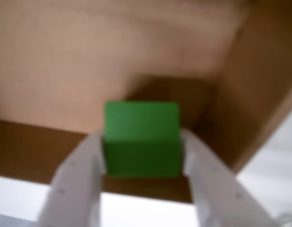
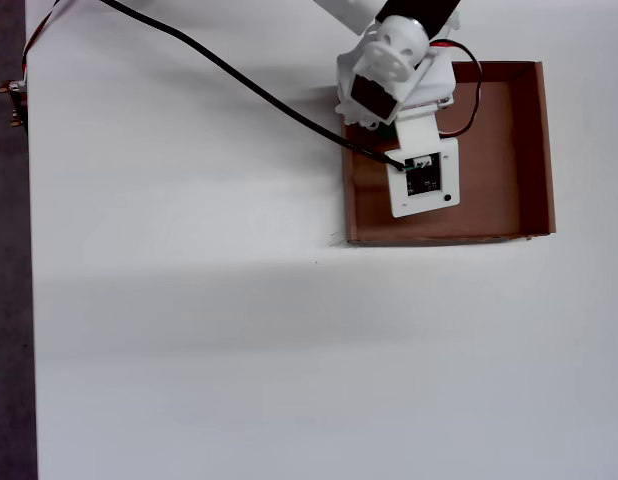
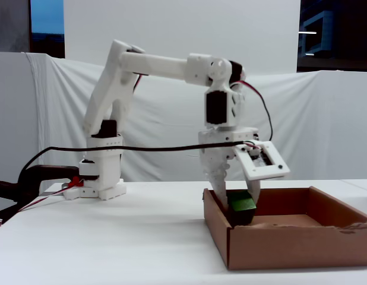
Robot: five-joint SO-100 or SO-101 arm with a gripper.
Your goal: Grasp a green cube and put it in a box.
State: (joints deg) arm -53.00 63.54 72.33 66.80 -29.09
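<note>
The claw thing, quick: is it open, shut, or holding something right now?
Gripper: closed on the green cube, holding it over the box.

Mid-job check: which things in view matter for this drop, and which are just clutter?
Job:
small solid green cube, clamped in the white pincer
shallow brown cardboard box, the pincer held inside it

Lying about:
black cable running across the white table
white cloth backdrop

In the overhead view the arm (image 2: 399,80) hides the green cube almost fully. The wrist view is blurred, and its lower edge cuts off the fingers (image 1: 80,184). In the fixed view the right edge cuts off the box (image 3: 290,243).
</note>
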